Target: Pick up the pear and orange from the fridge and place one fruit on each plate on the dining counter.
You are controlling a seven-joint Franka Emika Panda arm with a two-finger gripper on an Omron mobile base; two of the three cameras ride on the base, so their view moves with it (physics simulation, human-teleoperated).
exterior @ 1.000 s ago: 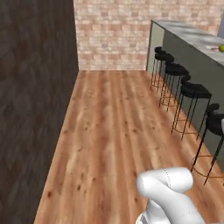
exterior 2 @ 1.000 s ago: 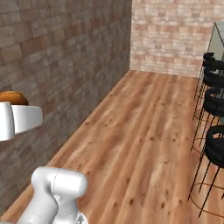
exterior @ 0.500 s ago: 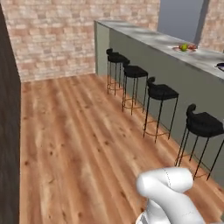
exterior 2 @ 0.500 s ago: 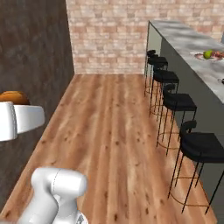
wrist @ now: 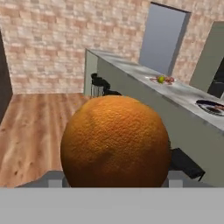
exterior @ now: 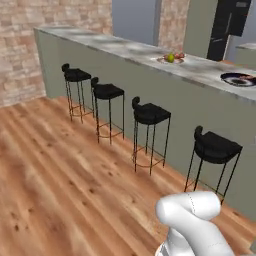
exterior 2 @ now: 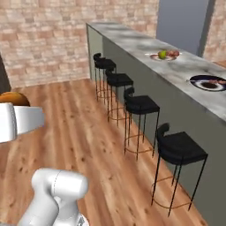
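Observation:
The orange [wrist: 114, 142] sits large and close in the hand view, with my gripper [wrist: 114, 180] shut on it; its fingertips are mostly hidden behind the fruit. In the right base view the orange [exterior 2: 13, 98] peeks above my white hand at the left edge. The dining counter [exterior: 125, 50] runs along the right with a marbled top. On it, the pear [exterior: 170, 58] rests on the red-rimmed plate [exterior: 162, 60], and the navy-rimmed plate [exterior: 240, 79] lies nearer me. The black fridge [exterior: 227, 27] stands beyond the counter.
Several black bar stools [exterior: 149, 114] line the counter's near side on thin metal legs. Wooden floor [exterior: 60, 180] stretches open to the left. A brick wall [exterior 2: 44, 39] closes the far end, and a grey door panel [wrist: 162, 39] stands behind the counter.
The whole picture has swung as the base turned: the counter and stools now lie closer and wider across the views. The orange stays gripped.

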